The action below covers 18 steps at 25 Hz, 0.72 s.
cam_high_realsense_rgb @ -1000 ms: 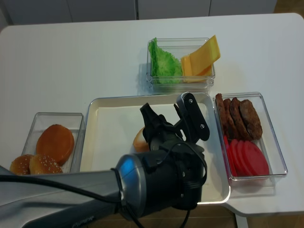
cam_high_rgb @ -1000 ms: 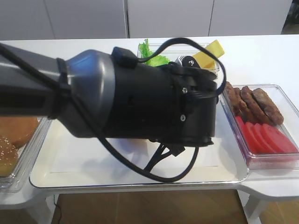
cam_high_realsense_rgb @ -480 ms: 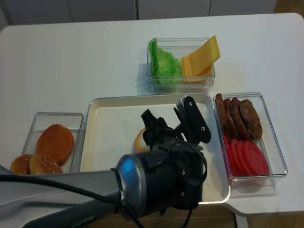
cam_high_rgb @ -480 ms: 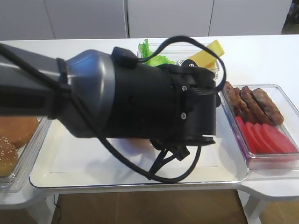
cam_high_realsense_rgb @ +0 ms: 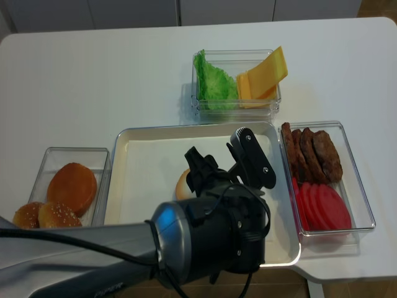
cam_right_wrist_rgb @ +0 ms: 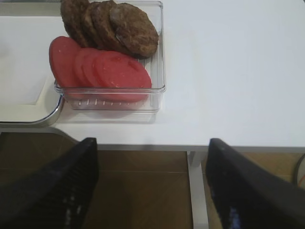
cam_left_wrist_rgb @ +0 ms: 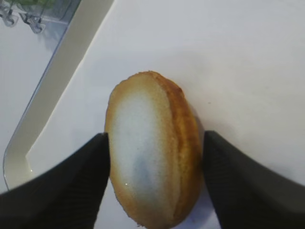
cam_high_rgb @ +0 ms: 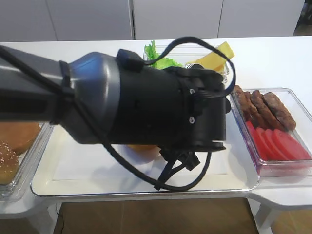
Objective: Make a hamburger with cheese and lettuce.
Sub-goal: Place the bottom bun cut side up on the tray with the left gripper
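The left gripper (cam_left_wrist_rgb: 155, 152) stands with fingers apart either side of the flat cream-faced, brown-rimmed bun half (cam_left_wrist_rgb: 151, 151) on the white tray (cam_high_realsense_rgb: 142, 161). The right gripper's (cam_right_wrist_rgb: 151, 186) fingers are parted beyond the table edge. Farther off, green ruffled lettuce (cam_high_realsense_rgb: 213, 79) and yellow cheese slices (cam_high_realsense_rgb: 263, 76) share a clear box (cam_high_realsense_rgb: 232, 107).

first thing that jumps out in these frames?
The left arm's bulky black wrist fills the middle of both high views, hiding most of the tray. Under it the left gripper straddles the bun half lying on the tray, jaws apart, a finger at each side of it. Behind the tray a clear box holds the lettuce and the cheese; tomato slices and patties sit right.
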{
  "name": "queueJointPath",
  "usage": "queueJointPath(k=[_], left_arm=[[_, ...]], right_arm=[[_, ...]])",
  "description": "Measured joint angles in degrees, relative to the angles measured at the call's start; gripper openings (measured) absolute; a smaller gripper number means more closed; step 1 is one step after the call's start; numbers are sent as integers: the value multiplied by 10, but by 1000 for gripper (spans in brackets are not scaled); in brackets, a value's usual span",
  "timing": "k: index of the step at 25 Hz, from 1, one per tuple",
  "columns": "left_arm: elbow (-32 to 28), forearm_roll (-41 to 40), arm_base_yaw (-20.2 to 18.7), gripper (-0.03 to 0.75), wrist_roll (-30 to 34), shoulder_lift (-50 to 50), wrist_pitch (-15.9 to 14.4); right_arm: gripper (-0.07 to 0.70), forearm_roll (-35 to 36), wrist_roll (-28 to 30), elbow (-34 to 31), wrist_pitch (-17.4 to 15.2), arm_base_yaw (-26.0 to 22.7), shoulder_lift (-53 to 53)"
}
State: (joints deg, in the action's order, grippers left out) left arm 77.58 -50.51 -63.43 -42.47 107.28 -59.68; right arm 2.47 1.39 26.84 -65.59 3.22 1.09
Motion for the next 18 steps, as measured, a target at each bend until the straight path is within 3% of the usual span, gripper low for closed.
queueJointPath(k=[13,18], left_arm=[[4,24,0,519,0,0,21],[50,61,0,519,42,-8,23]], right_arm=[[549,0,0,0,0,0,0],[549,0,1,0,0,0,0]])
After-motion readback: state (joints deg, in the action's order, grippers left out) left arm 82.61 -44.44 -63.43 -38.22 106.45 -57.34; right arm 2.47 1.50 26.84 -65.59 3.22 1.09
